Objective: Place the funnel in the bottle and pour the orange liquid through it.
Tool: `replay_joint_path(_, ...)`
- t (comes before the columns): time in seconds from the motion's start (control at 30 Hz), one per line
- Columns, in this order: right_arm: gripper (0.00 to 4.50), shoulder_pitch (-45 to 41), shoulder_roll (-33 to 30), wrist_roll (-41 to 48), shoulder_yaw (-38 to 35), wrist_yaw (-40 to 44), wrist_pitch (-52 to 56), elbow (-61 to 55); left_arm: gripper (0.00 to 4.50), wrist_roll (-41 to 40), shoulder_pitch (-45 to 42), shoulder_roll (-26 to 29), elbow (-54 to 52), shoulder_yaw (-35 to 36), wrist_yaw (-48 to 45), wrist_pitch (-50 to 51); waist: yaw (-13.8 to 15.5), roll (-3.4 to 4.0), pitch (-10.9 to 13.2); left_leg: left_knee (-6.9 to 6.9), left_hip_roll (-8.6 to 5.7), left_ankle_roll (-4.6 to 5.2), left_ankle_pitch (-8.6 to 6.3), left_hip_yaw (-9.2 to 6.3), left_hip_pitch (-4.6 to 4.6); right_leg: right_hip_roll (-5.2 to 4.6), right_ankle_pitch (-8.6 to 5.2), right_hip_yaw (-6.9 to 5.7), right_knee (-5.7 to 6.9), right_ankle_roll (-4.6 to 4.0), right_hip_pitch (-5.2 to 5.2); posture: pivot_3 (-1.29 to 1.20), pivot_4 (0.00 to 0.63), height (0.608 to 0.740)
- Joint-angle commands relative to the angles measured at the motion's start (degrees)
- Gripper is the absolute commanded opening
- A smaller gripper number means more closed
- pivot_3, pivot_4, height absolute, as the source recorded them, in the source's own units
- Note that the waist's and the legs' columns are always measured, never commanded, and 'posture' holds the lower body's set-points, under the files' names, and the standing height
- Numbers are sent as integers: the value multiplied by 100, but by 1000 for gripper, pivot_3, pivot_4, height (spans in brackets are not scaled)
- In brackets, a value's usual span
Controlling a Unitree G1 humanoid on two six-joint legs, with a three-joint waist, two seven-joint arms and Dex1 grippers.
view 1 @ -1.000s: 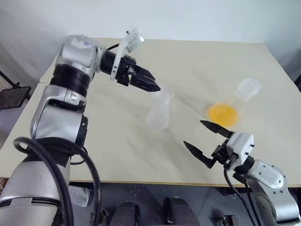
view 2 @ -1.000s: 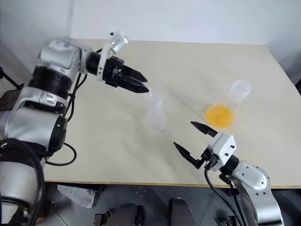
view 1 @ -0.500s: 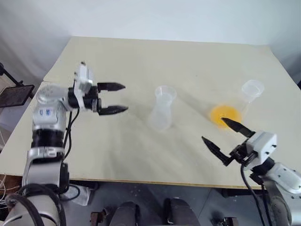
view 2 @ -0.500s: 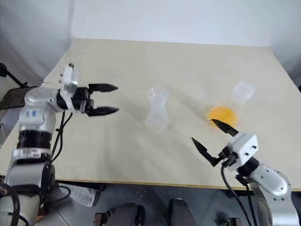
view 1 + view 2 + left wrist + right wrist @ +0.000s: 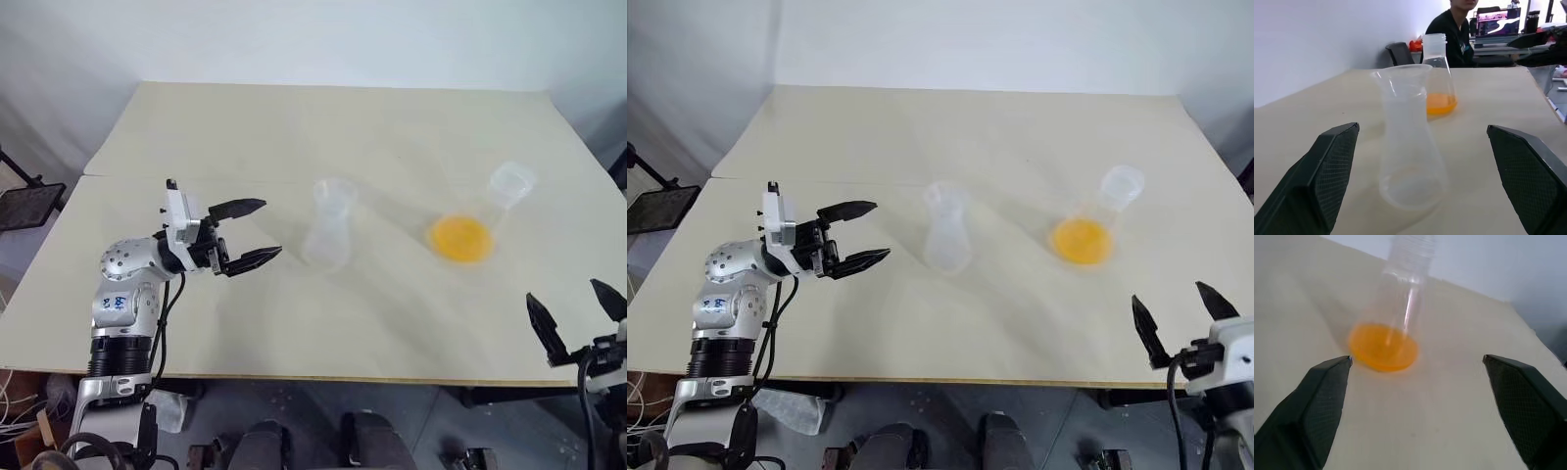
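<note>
The bottle (image 5: 328,227) stands upright mid-table; a funnel seated in its neck cannot be made out. The orange liquid (image 5: 461,237) sits in the flask (image 5: 487,213) at its three o'clock. Left gripper (image 5: 251,233), at nine o'clock, and right gripper (image 5: 578,315), near four o'clock, gape wide, empty. Risk: a clumsy grasp tips the light bottle or spills the flask.

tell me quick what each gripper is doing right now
left gripper: open, holding nothing, beside the bottle.
right gripper: open, holding nothing.
</note>
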Motion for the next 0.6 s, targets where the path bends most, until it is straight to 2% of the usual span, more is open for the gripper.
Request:
replay_joint_path(0.03,4500,-605,-249,200,145,-485,694,-273,4457,-253,-19,69,-301,-14,-39,81,7,1,-1,0,0,-1,0,-1,0,0,0,0,1,0,-1,0,150,740)
replay_joint_path(0.27,4500,-1708,-537,208,605,-1095,2078,-75,4457,-354,-29,168,-396,-3,34,202,70,4,-2,4,-3,1,1,-8,-7,-4,0,-6,-1,0,-1,0,150,740)
replay_joint_path(0.47,4500,-2792,-491,125,842,-1497,2529,403,4457,-413,51,178,-540,-1,99,271,34,4,-2,2,-3,1,0,-5,-11,-2,0,-5,-3,0,-5,0,150,740)
replay_joint_path(0.6,4500,-3151,-485,169,934,-1502,2703,527,4457,-444,87,179,-572,-6,115,272,33,5,-2,-1,-2,1,1,-4,-11,-1,0,-5,-2,0,-8,0,150,740)
